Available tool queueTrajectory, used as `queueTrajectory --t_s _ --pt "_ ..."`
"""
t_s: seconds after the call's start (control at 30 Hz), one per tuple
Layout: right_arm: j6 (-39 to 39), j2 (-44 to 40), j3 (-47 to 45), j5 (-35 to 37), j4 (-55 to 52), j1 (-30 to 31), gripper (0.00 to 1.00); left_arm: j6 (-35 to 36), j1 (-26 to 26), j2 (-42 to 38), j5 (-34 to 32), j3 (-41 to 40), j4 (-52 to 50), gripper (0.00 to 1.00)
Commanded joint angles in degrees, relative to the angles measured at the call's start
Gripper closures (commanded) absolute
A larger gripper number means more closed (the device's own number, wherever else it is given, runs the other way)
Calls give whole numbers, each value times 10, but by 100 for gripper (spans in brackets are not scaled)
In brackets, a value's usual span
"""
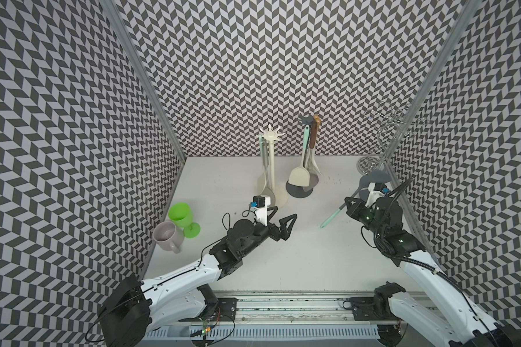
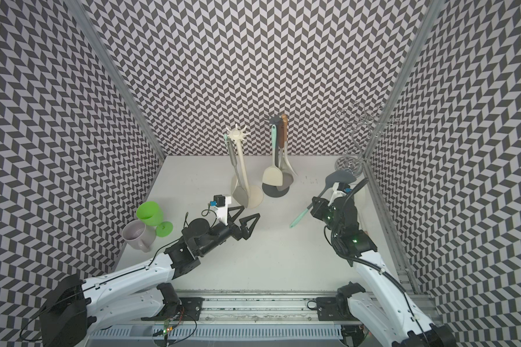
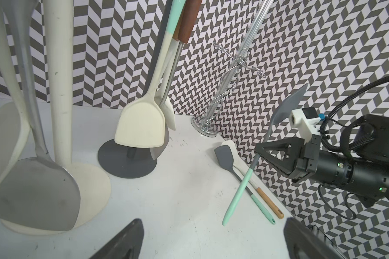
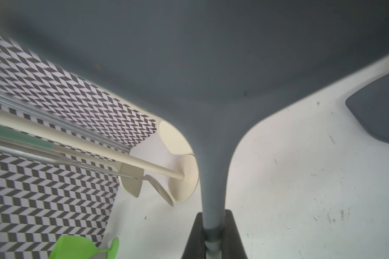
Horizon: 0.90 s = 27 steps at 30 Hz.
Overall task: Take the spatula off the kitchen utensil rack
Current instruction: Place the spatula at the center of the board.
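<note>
1. In both top views the right gripper point(image 1: 352, 207) pinches the grey-headed spatula point(image 1: 331, 217) near the counter's point(image 1: 283, 264) right edge. It is well apart from the grey rack point(image 1: 294, 191) and the cream rack point(image 1: 272, 162) at the back. The left gripper point(image 1: 285, 212) is spread wide (nothing between its fingers).
2. Left wrist view: the spatula point(image 3: 240, 190) hangs tilted in the right gripper point(image 3: 259, 150), mint handle low, beside two loose utensils point(image 3: 226, 157).
3. Right wrist view: both fingers point(image 4: 194, 237) press on the spatula's neck, and its grey head fills the frame.

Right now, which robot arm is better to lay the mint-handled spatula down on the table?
Right. The right gripper is shut on the spatula, holding it clear of the racks, so it only needs to lower it. The left gripper is open and empty, over by the cream rack.
</note>
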Motion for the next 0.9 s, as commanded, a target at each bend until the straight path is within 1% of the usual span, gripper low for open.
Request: queueTrajectory --t_s 0.0,0.2,0.3,0.4,0.57,0.77,0.87 --pt "-71 1 -8 -21 24 -4 100 15 9 -4 7 -3 -19 1" --pt "-114 15 -8 -34 -2 -4 100 6 18 20 2 -6 -3 1" --pt "-131 20 -1 -28 -15 -6 100 4 19 49 6 10 -7 1" --pt "-133 26 4 -37 -17 -7 100 18 24 72 12 27 -11 1" --pt "-132 26 -5 -51 -10 -8 100 49 37 70 0 -27 58 1" --pt "-134 32 -8 -94 5 -9 100 82 54 56 0 -51 84 1" --pt "-136 39 0 -102 8 -11 100 87 57 56 -2 -56 92 1"
